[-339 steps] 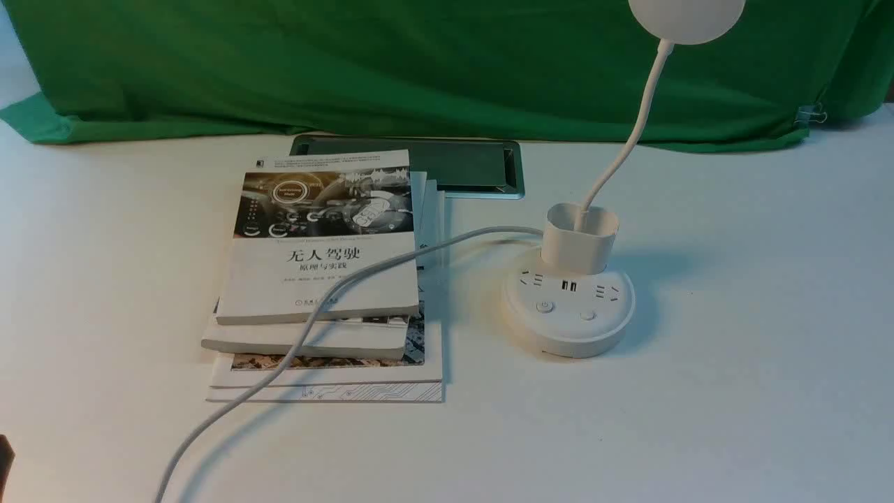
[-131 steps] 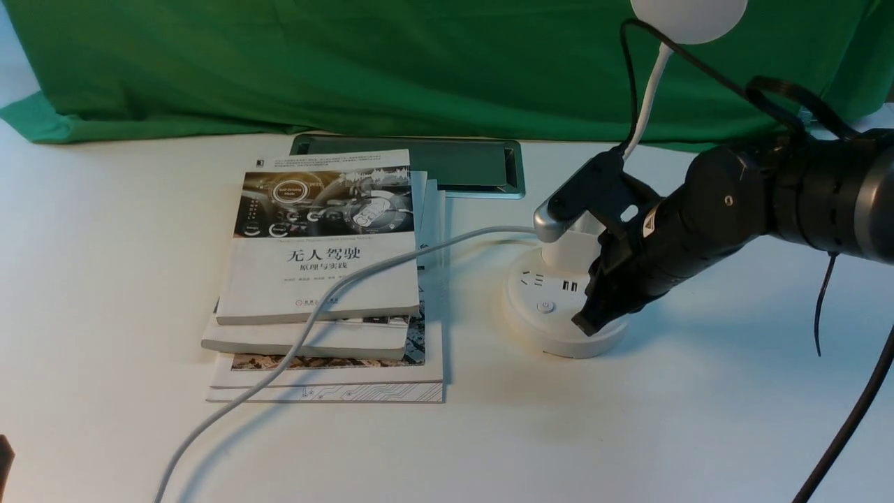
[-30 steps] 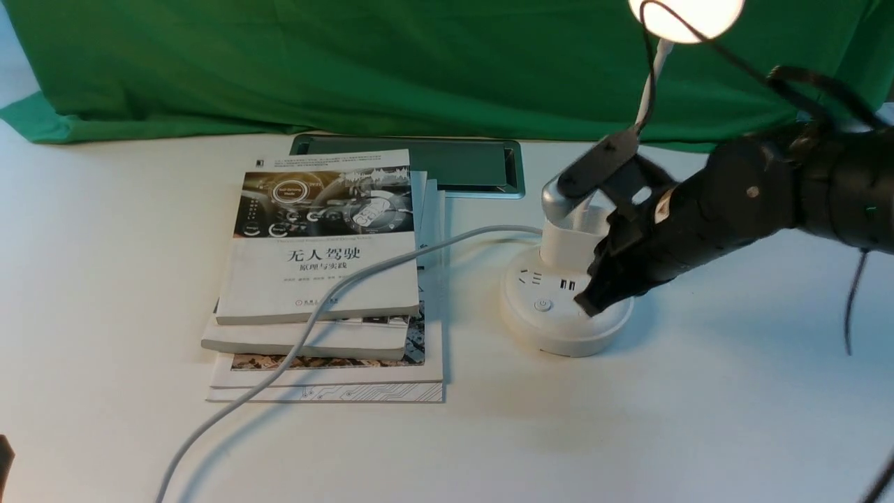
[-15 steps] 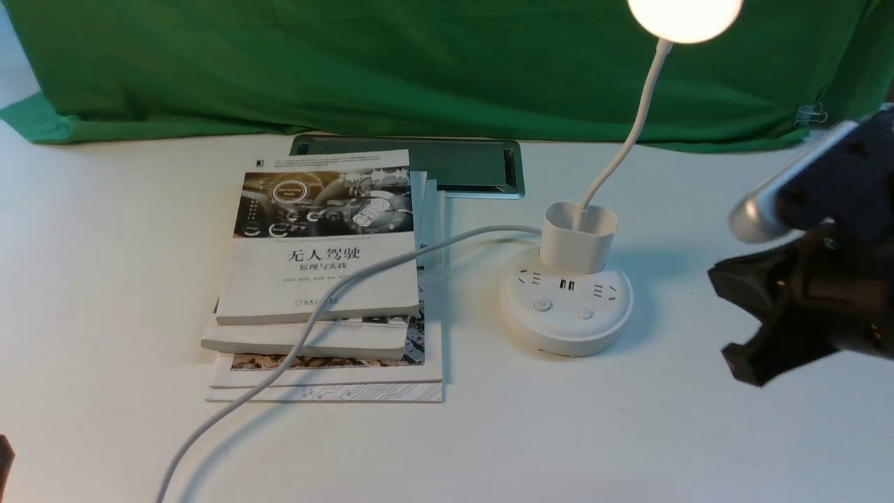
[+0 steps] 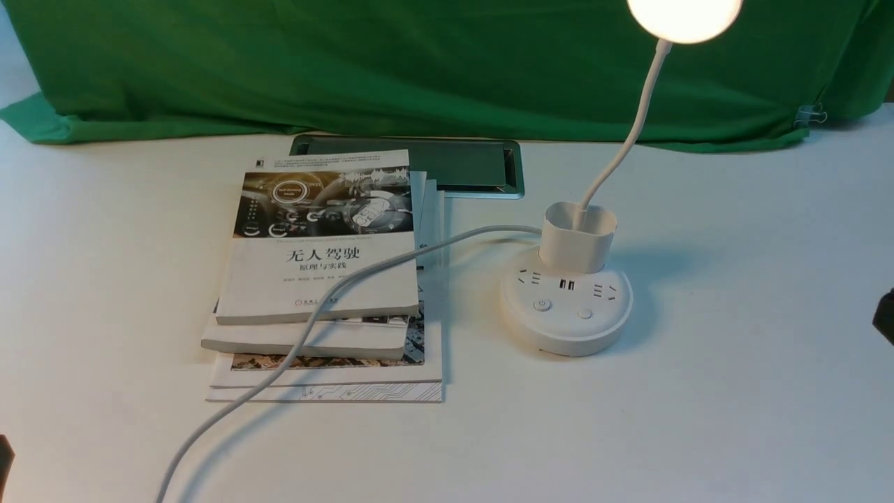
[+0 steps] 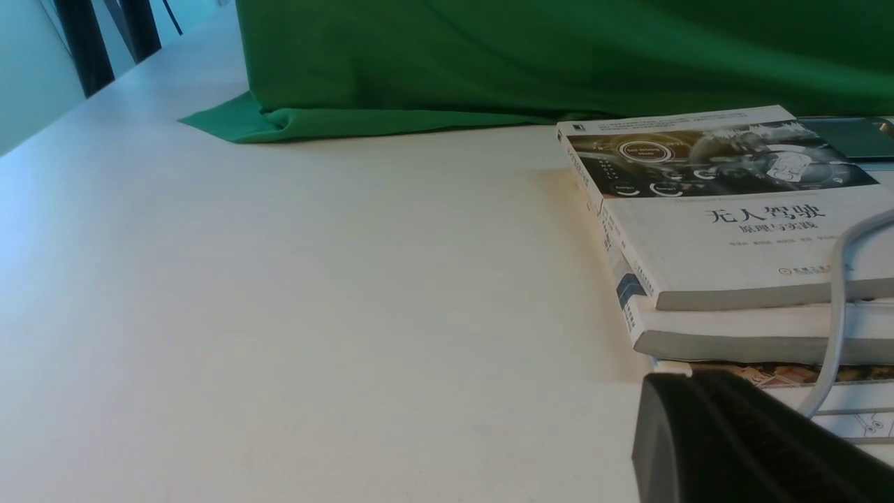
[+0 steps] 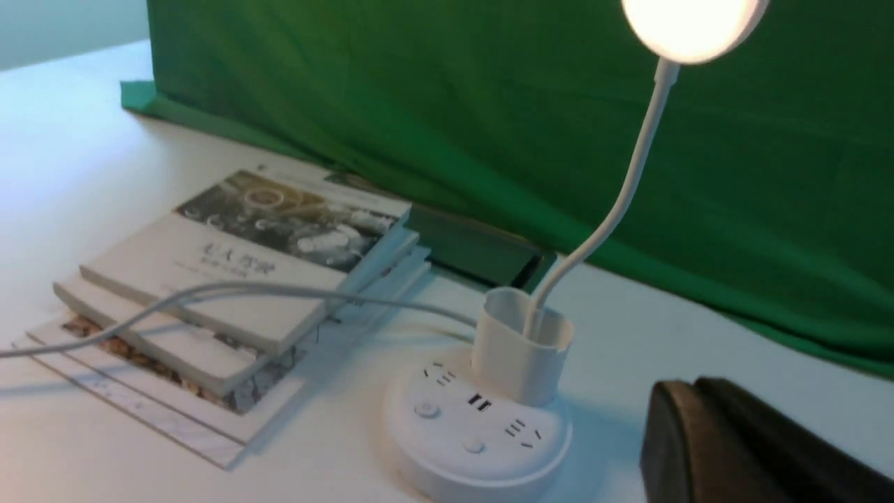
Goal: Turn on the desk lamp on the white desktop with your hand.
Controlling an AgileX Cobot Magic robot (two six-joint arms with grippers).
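desk lamp (image 5: 578, 241): off → lit | right hand (image 5: 885, 325): withdrawn to the front view's right edge

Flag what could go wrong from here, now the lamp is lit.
1. The cord crosses the books and passes close by the left tool. A left-arm move could snag it and drag the lamp.
2. The right tool is clear of the base. A careless sweep might press a button and switch the light off, or knock the thin neck.
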